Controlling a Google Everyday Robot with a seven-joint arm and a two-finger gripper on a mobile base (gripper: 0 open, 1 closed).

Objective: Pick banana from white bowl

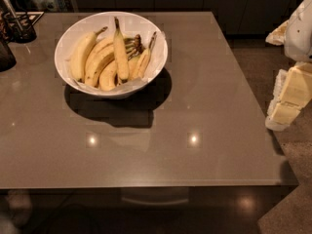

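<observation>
The white bowl (66,40) stands on the far left part of the grey table (195,82). It holds several yellow bananas. The slim, nearly straight banana (120,52) lies on top of them, its long dark stem pointing to the far rim and its dark blossom end toward me. Plumper, curved bananas (82,52) lie to its left and right. My gripper (285,106) hangs at the right edge of the view, beyond the table's right side and far from the bowl, with nothing visibly in it.
A dark holder with utensils (17,26) stands at the far left corner. A dark object (5,55) sits at the left edge. The table's front edge (146,185) is near me. Speckled floor (292,204) lies to the right.
</observation>
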